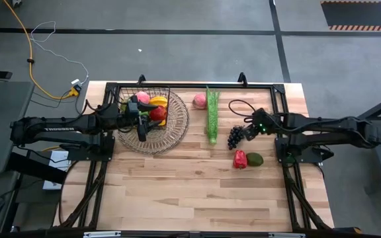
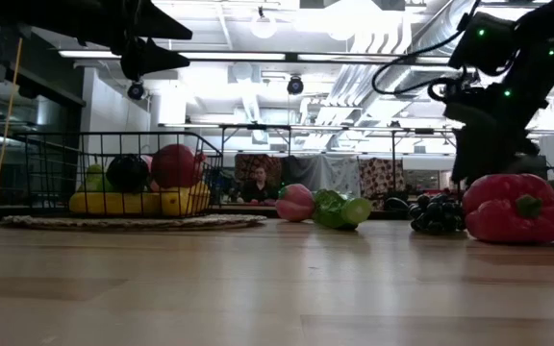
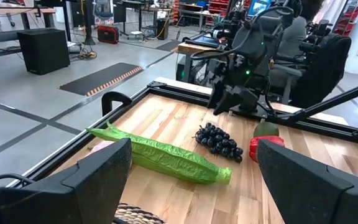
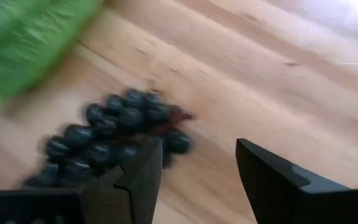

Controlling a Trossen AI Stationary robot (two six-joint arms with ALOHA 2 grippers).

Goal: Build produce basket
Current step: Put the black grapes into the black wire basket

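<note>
Grapes (image 4: 107, 140) lie on the table (image 1: 197, 192) just below the right gripper (image 4: 197, 168), whose fingers stand apart and hold nothing; one finger (image 4: 143, 174) is at the edge of the bunch. Beside the grapes, farther from this gripper, lies the long green stalk (image 1: 211, 112), with a pink peach (image 1: 200, 100) past it. A red pepper (image 1: 240, 158) and an avocado (image 1: 254, 159) rest close beside the gripper. The left gripper (image 1: 142, 125) hangs released over the black wire basket (image 2: 113, 173), which sits on a round woven tray (image 1: 177, 129) and contains bananas (image 2: 133, 203) and a red apple (image 2: 174, 165).
</note>
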